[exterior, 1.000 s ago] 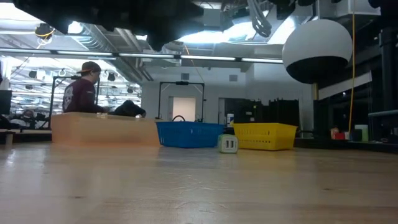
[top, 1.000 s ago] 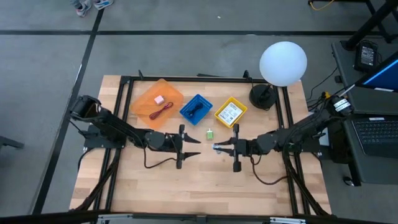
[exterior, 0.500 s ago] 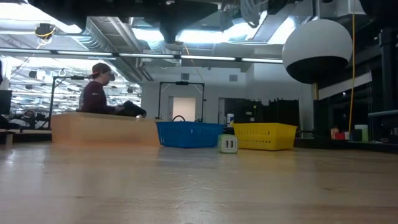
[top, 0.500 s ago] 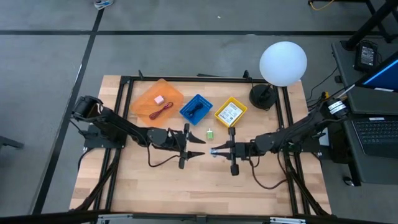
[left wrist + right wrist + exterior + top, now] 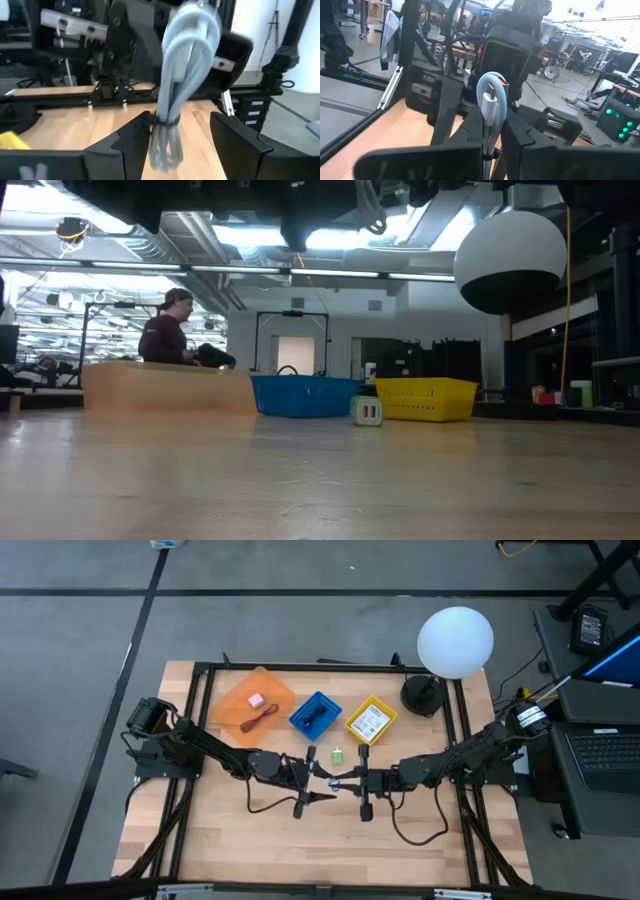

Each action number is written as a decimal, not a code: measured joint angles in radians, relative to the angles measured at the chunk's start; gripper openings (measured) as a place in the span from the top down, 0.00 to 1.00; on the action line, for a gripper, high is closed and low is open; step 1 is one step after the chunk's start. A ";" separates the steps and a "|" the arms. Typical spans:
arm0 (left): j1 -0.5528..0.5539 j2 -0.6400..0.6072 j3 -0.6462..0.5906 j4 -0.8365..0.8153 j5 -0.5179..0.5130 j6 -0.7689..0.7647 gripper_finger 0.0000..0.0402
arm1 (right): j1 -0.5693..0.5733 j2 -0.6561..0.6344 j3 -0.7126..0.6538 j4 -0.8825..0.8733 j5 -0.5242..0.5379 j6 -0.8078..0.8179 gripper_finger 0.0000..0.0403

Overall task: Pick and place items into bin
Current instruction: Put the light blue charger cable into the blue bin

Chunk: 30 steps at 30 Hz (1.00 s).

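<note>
Right gripper (image 5: 340,781) clamped a pale-blue bundled cable (image 5: 492,102) w/ white plug; left gripper (image 5: 322,780) stood wide around it (mid-table).

A grey floor (image 5: 90,630) with dark tape lines surrounds the wooden surface (image 5: 250,850). Beyond it a white globe lamp (image 5: 455,640) stands (black base), and a person (image 5: 170,340) passes under ceiling lights.

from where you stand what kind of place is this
Probably a robotics lab or workshop. A black metal frame rings the pale wooden table, another metal rig stands on the open floor behind, and a person works there under exposed ceiling ducts.
</note>
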 joint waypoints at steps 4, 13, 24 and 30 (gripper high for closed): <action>0.000 0.000 0.002 0.000 0.013 0.002 0.52 | 0.000 0.001 0.000 0.001 -0.010 0.000 0.95; 0.000 0.000 0.002 -0.003 0.002 0.015 0.69 | 0.001 0.001 0.000 0.007 -0.011 -0.003 0.96; 0.000 -0.001 0.002 -0.011 0.008 0.090 0.94 | 0.001 0.001 0.000 0.007 -0.041 0.004 0.91; 0.000 -0.003 0.002 -0.033 0.010 0.090 0.94 | 0.004 -0.008 0.000 0.001 -0.031 0.030 0.75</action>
